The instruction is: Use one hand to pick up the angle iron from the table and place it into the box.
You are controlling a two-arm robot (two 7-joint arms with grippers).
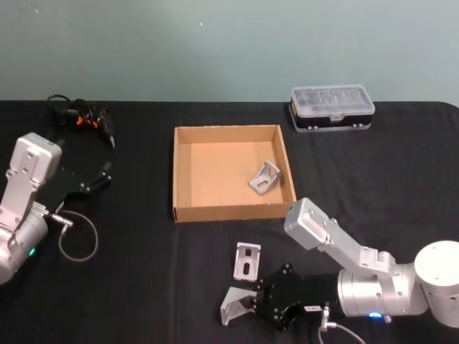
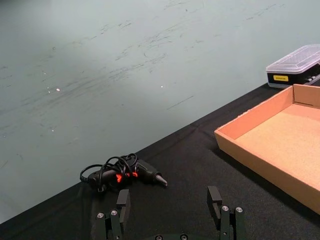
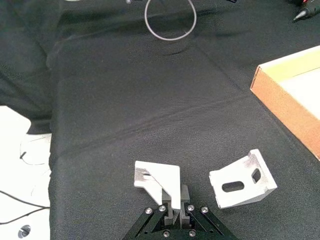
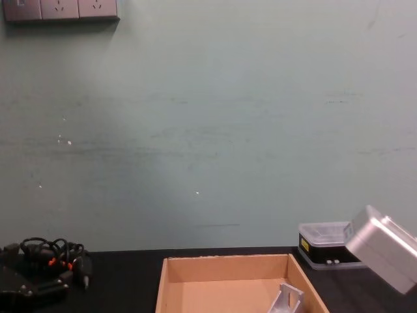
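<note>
Past the matte black tabletop (image 1: 143, 287) I see a plain pale green wall (image 4: 208, 130) — scuffed, with fine scratches (plain on my left wrist feed too). A row of wall sockets (image 4: 62, 9) sits high at its left — light falls evenly.

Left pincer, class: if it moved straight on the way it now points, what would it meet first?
Probably the black corded tool on the table: its tip lies just ahead of the open left pincer. Depth is unclear, so it might pass over.
</note>
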